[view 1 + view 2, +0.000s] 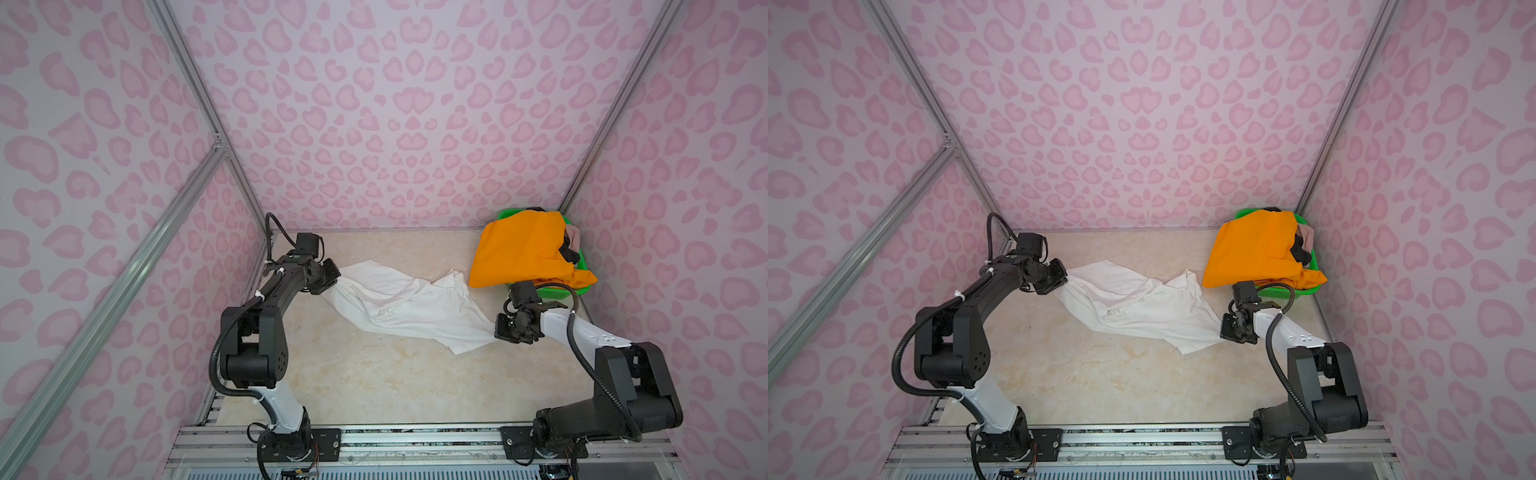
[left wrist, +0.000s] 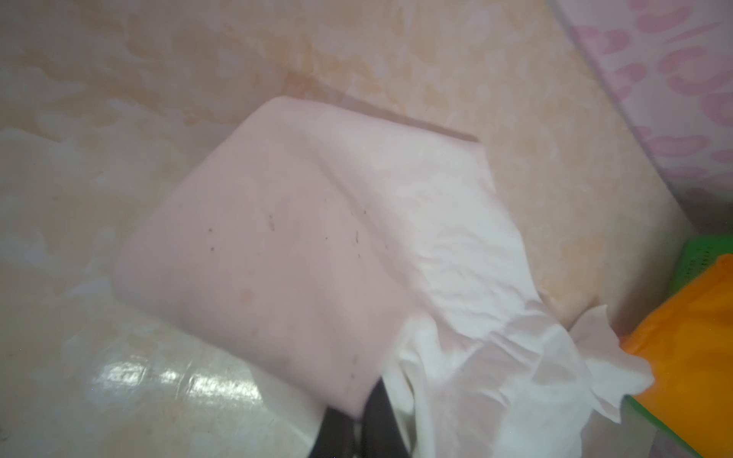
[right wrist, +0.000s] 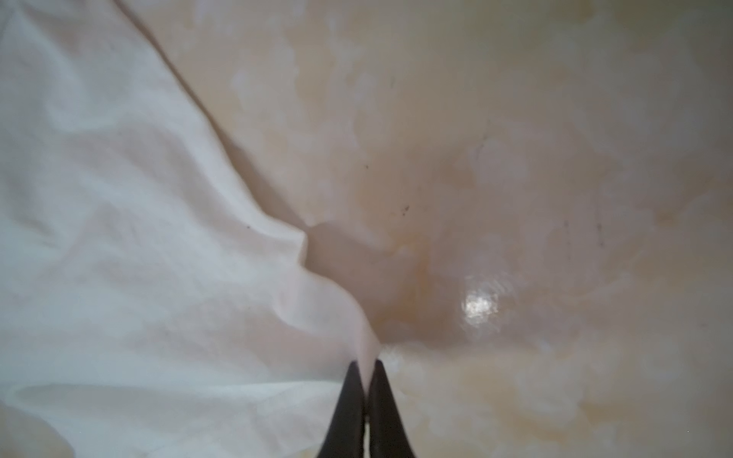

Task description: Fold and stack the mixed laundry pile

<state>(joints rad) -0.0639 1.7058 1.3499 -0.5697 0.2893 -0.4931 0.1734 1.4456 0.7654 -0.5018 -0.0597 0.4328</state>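
Left pincer (image 1: 333,287): clamped tight on one end of white T-shirt (image 1: 407,307).
Right pincer (image 3: 367,366): clamped tight on the opposite edge.
Position: crumpled between both, middle lying on tabletop (image 1: 374,386).
Orange shorts (image 1: 519,249): draped over green basket (image 1: 557,293), far right corner.

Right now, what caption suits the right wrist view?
Right gripper shut on crumpled white fabric T-shirt over marbled beige tabletop.

Arms (image 1: 253,332) are black with white links (image 1: 286,405), ribbed cables (image 1: 572,336), white zip ties (image 1: 260,295).
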